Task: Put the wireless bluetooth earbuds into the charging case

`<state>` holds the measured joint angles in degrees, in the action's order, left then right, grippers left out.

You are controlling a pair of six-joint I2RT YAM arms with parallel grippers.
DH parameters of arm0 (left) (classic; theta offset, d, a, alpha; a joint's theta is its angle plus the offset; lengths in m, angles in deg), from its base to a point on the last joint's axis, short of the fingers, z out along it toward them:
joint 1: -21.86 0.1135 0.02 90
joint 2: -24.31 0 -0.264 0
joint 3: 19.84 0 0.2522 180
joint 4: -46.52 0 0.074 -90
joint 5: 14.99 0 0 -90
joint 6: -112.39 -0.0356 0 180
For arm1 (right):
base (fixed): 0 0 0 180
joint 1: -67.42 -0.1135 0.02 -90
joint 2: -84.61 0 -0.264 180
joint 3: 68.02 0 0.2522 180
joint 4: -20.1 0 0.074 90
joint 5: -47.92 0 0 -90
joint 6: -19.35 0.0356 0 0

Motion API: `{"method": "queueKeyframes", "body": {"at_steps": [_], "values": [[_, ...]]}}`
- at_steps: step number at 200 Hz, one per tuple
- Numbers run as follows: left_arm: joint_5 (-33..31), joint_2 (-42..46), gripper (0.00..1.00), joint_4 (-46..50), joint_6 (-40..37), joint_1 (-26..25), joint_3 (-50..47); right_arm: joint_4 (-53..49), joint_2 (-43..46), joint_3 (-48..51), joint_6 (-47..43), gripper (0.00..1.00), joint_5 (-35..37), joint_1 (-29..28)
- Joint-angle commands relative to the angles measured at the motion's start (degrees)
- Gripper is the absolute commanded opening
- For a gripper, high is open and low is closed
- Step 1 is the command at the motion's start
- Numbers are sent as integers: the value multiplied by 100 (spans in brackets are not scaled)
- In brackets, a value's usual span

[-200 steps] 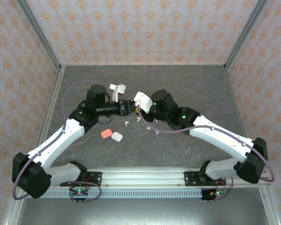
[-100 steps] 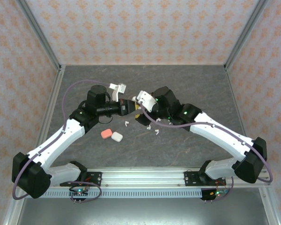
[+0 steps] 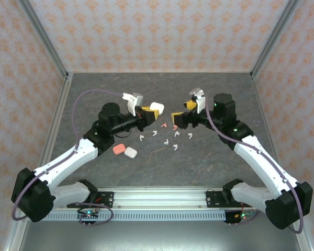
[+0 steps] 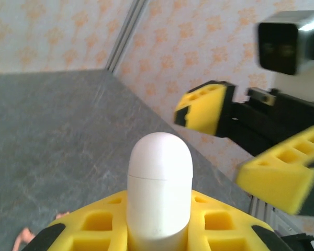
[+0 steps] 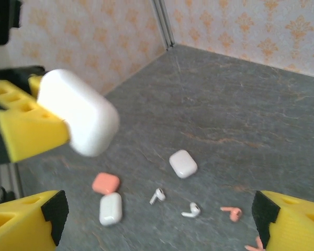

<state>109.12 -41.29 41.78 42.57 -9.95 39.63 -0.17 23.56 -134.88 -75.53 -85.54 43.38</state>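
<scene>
Two grippers face each other above the middle of the grey table (image 3: 209,157). Your left gripper (image 3: 149,111) is clamped on a white charging case (image 3: 157,107). The case is held off the surface, lid closed, its rounded end poking out past the yellow fingers (image 4: 94,225). Your right gripper (image 3: 182,111) stands wide apart just beside that case, holding nothing. Beneath them the earbuds (image 3: 174,146) lie scattered loose on the table, mostly white, with two pink earbuds (image 5: 231,213) among them. A pink case (image 3: 118,149) and a second white case (image 3: 130,152) sit side by side nearer your left arm.
</scene>
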Motion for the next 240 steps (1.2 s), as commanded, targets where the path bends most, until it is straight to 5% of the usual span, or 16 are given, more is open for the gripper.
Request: {"method": "queueKeyframes", "body": {"at_steps": [1, 108, 240], "values": [[-283, 252, 0, -920, -769, -229, -150, 1394, 9, 78, 827, 92, -657, 26], [-402, 237, 0, -633, -1052, -484, -47, 1582, -292, 17, 885, 88, -892, -21], [-254, 225, 0, -521, -1193, -535, -7, 1315, -567, -388, 677, 88, -353, -97]]}}
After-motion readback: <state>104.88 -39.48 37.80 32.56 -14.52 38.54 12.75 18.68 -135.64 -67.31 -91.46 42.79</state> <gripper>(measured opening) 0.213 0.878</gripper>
